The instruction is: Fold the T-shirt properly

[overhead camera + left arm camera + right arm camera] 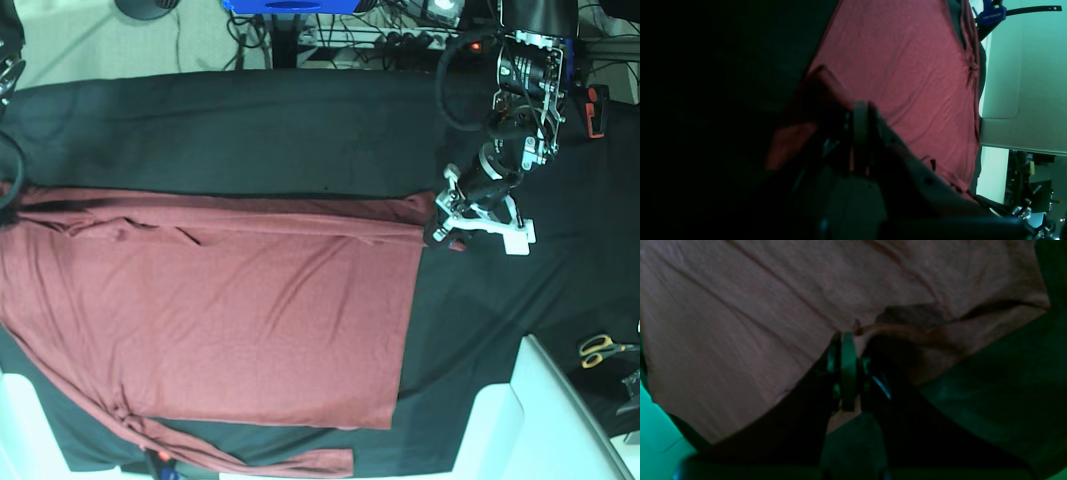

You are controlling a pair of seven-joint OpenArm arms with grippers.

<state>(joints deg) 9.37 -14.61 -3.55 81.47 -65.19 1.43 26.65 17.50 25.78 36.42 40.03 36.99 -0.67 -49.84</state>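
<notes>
From my seat, nearest the base camera lies the one T-shirt (210, 320), spread flat and mostly smooth across the black cloth (300, 120) that covers the surface, its lower sleeve trailing along the near edge and the other sleeve bunched along the far edge of the body. I count one shirt, one cloth, two arms. At the far hem corner sits the left claw (440, 230), and its wrist view shows the left claw (860, 113) closed tight with a lifted peak of red fabric pinched at its tip, so I judge it has hold of that corner in order to carry it over for a fold. The right arm is almost out of the base view, at the left margin by the shoulder end. Its own camera shows the right claw (848, 340) shut as well, with a raised ridge of the T-shirt (740, 323) meeting its tip; I read that as a grip on the cloth there, though the picture is blurred. Holding both far corners would let the far edge travel evenly toward me. Toward the front, a pair of scissors (600, 348) lies at the right, well apart from the shirt.
</notes>
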